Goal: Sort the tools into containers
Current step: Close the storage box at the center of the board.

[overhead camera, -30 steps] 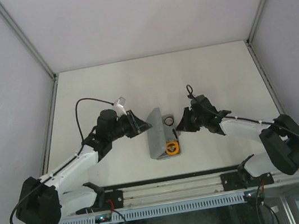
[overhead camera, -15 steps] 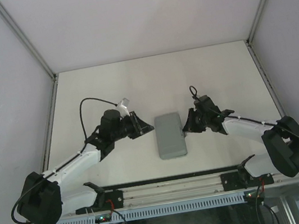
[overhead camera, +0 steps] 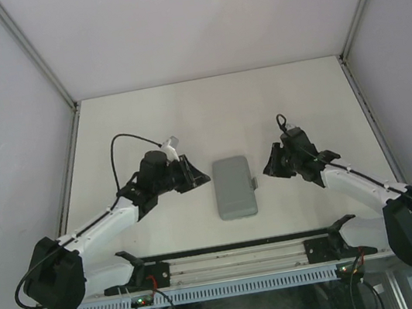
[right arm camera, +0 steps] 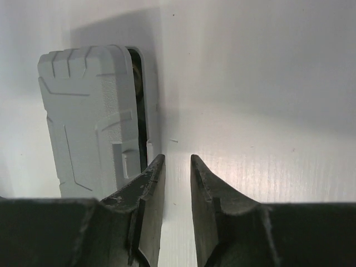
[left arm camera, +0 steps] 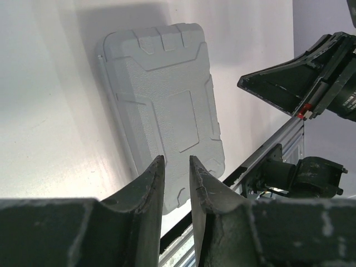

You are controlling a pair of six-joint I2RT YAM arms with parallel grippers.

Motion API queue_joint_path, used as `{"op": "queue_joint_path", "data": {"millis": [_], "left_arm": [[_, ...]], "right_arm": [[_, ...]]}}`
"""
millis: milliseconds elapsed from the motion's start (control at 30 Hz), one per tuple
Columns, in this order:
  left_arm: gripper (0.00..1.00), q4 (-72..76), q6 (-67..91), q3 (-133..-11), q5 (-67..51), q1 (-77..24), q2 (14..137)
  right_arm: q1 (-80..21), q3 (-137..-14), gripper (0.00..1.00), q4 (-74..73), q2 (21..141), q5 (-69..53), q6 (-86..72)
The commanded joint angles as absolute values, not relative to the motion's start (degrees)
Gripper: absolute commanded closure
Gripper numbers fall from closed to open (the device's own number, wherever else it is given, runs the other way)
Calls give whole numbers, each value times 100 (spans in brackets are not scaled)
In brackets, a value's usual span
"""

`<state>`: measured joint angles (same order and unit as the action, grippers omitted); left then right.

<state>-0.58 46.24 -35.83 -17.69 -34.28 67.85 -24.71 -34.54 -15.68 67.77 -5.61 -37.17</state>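
A grey tool case (overhead camera: 234, 187) lies folded over, long axis running away from the arms, between the left claw (overhead camera: 198, 174) and right claw (overhead camera: 271, 165), both nearly together and empty, left nearer.

The lid of the grey case (overhead camera: 234, 187) hides the tools; only a dark slit (right arm camera: 137, 105) shows along its right edge.
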Motion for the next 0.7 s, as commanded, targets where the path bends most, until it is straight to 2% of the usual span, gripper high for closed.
{"op": "queue_joint_path", "data": {"millis": [0, 167, 333, 567, 667], "left_arm": [[71, 0, 4416, -4020, -1666, -3576, 6892], [70, -140, 4275, -4457, -1433, -3964, 7222], [70, -281, 4201, -4777, -1250, -4252, 7549], [70, -426, 4149, -5096, -1050, -4550, 7964], [70, -581, 4102, -5237, -961, -4649, 8157]], "right_arm": [[-2410, -3370, 75, -1445, 6451, -694, -3656], [-2263, -2926, 71, -706, 6298, -1441, -3977], [-2241, -2848, 69, -127, 6731, -1972, -4058], [-2240, -2850, 68, 259, 7264, -2182, -4069], [-2241, -2858, 71, 358, 7481, -2221, -4074]]}}
